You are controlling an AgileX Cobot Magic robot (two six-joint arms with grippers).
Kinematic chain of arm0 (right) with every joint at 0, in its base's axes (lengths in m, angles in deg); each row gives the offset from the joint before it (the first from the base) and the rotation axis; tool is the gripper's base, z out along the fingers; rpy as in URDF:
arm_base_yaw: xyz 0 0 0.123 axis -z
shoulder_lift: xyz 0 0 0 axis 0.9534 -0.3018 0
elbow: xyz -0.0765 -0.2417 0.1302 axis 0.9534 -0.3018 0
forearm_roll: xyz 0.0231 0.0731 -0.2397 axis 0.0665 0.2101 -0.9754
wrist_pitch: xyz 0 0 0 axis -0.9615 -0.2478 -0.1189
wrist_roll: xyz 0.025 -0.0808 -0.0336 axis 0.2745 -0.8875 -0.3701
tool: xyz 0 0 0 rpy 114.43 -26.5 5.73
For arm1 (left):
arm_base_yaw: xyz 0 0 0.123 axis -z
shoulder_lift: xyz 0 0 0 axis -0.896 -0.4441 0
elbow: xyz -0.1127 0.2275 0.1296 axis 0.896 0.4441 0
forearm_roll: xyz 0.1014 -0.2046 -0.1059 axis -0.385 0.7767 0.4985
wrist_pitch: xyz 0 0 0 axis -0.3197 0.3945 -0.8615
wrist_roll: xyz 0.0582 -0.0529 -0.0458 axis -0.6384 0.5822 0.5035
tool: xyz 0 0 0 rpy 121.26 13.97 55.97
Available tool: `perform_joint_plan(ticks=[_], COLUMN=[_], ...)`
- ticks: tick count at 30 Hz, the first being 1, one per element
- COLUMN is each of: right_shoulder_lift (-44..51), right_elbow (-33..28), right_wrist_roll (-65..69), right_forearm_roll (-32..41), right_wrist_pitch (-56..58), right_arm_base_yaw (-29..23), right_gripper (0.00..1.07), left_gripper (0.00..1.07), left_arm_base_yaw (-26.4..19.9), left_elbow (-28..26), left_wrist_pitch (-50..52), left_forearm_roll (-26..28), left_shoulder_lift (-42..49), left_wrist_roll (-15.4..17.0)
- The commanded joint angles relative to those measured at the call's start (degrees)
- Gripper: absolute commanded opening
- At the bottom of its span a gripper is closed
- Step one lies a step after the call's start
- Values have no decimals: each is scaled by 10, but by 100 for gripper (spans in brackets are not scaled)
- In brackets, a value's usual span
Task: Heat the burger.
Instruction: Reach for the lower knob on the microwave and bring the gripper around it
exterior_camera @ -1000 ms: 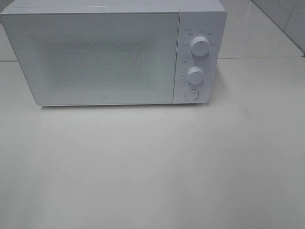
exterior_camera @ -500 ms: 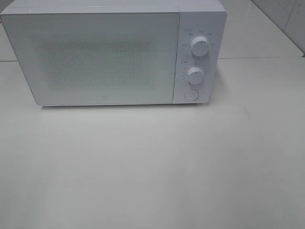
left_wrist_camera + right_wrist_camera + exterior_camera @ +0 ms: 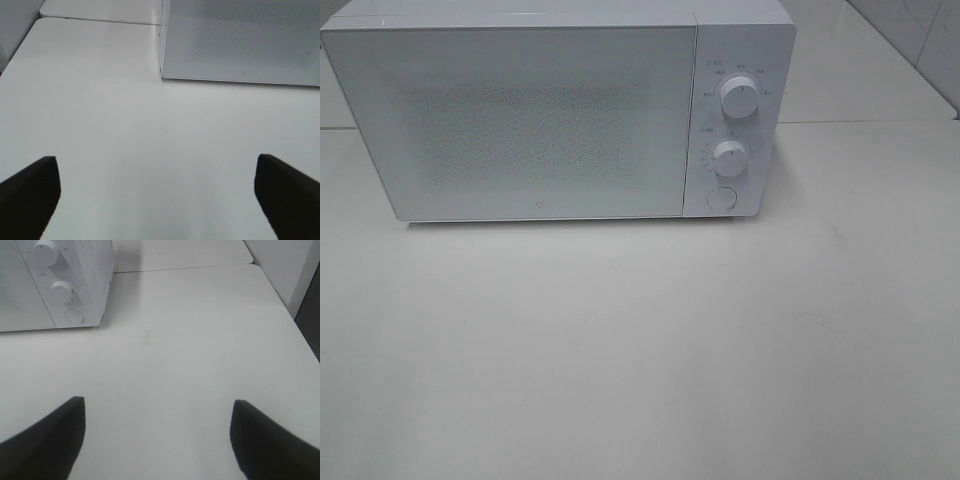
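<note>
The burger is out of view in every frame. A white microwave [image 3: 550, 115] stands at the back of the white table [image 3: 640, 350] with its door shut; two round knobs [image 3: 738, 97] and a round button [image 3: 721, 198] sit on its right panel. My left gripper [image 3: 157, 195] hovers open over bare table in front of the microwave's left corner [image 3: 161, 75], with nothing between its dark fingers [image 3: 30, 195]. My right gripper [image 3: 157, 437] is open too, empty, over the table to the right of the microwave's control panel [image 3: 65, 290]. Neither gripper shows in the exterior high view.
The table's right edge [image 3: 290, 315] shows in the right wrist view, with a dark gap beyond it. A seam runs across the table behind the microwave [image 3: 100, 21]. A tiled wall [image 3: 920, 40] rises at the back right.
</note>
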Motion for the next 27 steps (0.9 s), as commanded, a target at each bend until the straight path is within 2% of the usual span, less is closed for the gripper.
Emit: perform_joint_plan(ticks=[1, 12, 27], right_shoulder_lift=[15, -66, -203], right_elbow=[2, 21, 21], right_wrist_roll=[-5, -5, -5], right_forearm_roll=[-2, -17, -17], right_wrist_pitch=[-10, -89, -269], right_arm_base_yaw=[2, 2, 2], right_gripper=[76, 76, 76], left_gripper=[98, 98, 98], left_arm_base_yaw=[-1, -1, -1], left_elbow=[2, 2, 2], left_wrist_pitch=[7, 7, 7], left_forearm_roll=[5, 5, 5], left_shoulder_lift=[14, 14, 10], left_wrist_roll=[4, 4, 4])
